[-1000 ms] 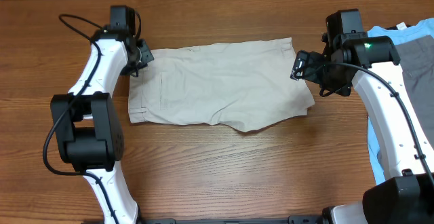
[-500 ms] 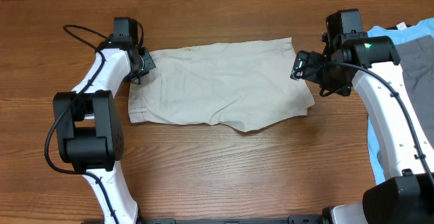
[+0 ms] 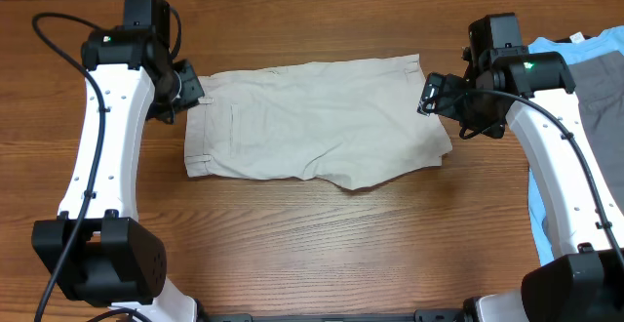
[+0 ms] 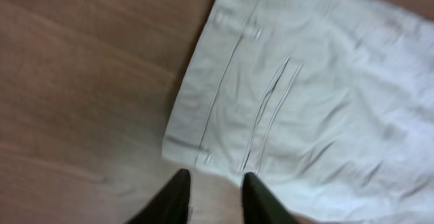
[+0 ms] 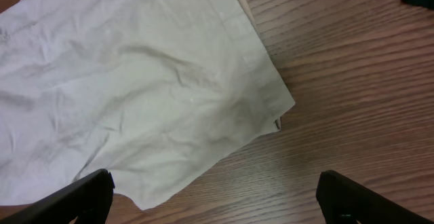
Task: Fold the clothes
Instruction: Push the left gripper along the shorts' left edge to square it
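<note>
Roughly flat khaki shorts point(image 3: 317, 117); belt loops point(image 4: 237, 26), maybe, L edge.

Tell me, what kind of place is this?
Probably a robot lab: a left arm and right arm at a wooden table, shorts spread between them, spare clothes at the right edge.

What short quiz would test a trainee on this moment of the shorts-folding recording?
1. True or false: the right gripper is clamped on the shorts.
2. The shorts lie: A) spread on the table; B) hanging from a gripper; C) draped over an arm.
3. Which end of the shorts faces the left gripper?
Key: 1 false, its jaws stand wide open with nothing between them; 2 A; 3 the waistband end.
</note>
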Tool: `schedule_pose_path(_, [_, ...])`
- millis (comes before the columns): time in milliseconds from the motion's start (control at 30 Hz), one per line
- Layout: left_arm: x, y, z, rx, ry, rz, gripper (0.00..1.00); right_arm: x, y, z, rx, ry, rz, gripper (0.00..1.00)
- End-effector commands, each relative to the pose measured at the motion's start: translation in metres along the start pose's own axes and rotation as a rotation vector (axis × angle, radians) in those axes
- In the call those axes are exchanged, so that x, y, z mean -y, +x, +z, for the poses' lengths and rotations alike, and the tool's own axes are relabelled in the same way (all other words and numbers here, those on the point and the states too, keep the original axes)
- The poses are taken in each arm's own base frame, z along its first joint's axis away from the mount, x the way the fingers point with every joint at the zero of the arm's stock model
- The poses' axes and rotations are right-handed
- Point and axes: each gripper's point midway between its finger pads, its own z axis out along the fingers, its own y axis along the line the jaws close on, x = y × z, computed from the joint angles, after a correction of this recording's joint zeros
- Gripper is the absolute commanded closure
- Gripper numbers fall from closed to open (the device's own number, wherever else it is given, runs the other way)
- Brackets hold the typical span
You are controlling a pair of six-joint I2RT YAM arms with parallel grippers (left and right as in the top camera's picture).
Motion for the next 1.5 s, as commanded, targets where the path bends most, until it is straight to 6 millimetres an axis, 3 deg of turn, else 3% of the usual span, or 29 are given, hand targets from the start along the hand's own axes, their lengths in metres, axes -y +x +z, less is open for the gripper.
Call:
schedule_pose_path(0, [-0.005,0.016,0.023,-0.088,-0.031,0.028,0.60,0.000,-0.003,-0.006,0.020,-0.010,0.007,0.00])
schedule_pose_path(33, [-0.007,0.022,0.031,-0.106,-0.039,0.029,0.52,-0.001,-0.003,-0.006,0.021,-0.010,0.007,0.00])
schedule_pose_path(200, [-0.016,0.043,0.068,-0.155,-0.060,0.029,0.44,0.000,-0.003,-0.006,0.020,-0.010,0.007,0.00])
schedule_pose_path(400, [-0.020,0.046,0.097,-0.128,-0.055,0.021,0.33,0.000,-0.003,-0.006,0.021,-0.010,0.007,0.00])
schedule_pose_path(633, [-0.028,0.031,0.104,-0.076,-0.038,-0.017,0.32,-0.001,-0.003,-0.006,0.021,-0.010,0.007,0.00])
schedule_pose_path(800, [-0.037,0.019,0.105,-0.047,-0.017,-0.047,0.42,0.000,-0.003,-0.006,0.020,-0.010,0.007,0.00])
schedule_pose_path(1067, [-0.029,0.004,0.113,-0.003,0.026,-0.034,0.33,0.000,-0.003,-0.006,0.020,-0.010,0.007,0.00])
schedule_pose_path(1467, [-0.017,0.006,0.138,-0.040,0.082,0.046,0.18,0.000,-0.003,-0.006,0.020,-0.010,0.007,0.00])
